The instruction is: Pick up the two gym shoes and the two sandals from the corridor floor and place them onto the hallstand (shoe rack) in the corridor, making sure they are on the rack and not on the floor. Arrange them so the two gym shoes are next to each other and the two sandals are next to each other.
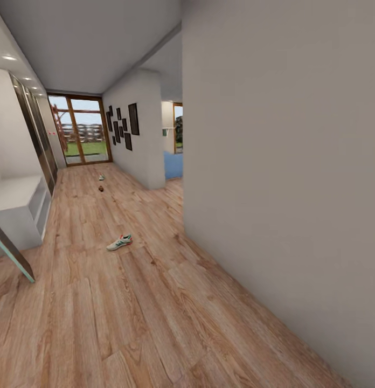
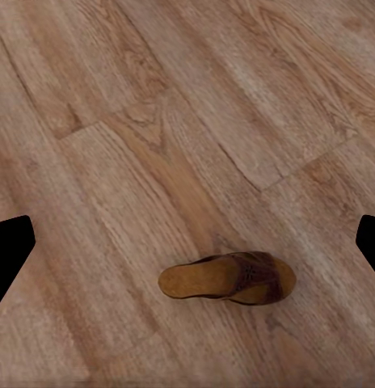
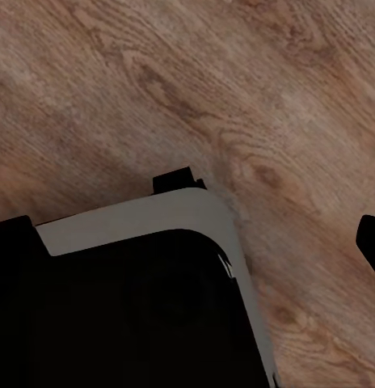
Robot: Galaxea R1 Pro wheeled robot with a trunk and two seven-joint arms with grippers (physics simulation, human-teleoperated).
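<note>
One gym shoe (image 1: 119, 242), white with green stripes and an orange heel, lies on the corridor floor (image 1: 155, 323) mid-corridor. Far down the corridor lies a second gym shoe (image 1: 101, 177), and just nearer than it a small dark brown sandal (image 1: 101, 188). The hallstand (image 1: 18, 207) stands pale against the left wall. In the left wrist view another brown sandal (image 2: 228, 279) with a tan footbed lies on the planks below my left gripper (image 2: 187, 246), which is open, its black fingertips (image 2: 10, 250) far apart. My right gripper (image 3: 187, 238) is open and empty above the floor.
A grey wall (image 1: 284, 161) closes the right side, with an opening to a blue-floored room (image 1: 173, 164) behind its corner. Glass doors (image 1: 82, 134) end the corridor. A slanted teal-edged bar (image 1: 15, 253) crosses the lower left. My dark base with a grey rim (image 3: 139, 218) sits under the right gripper.
</note>
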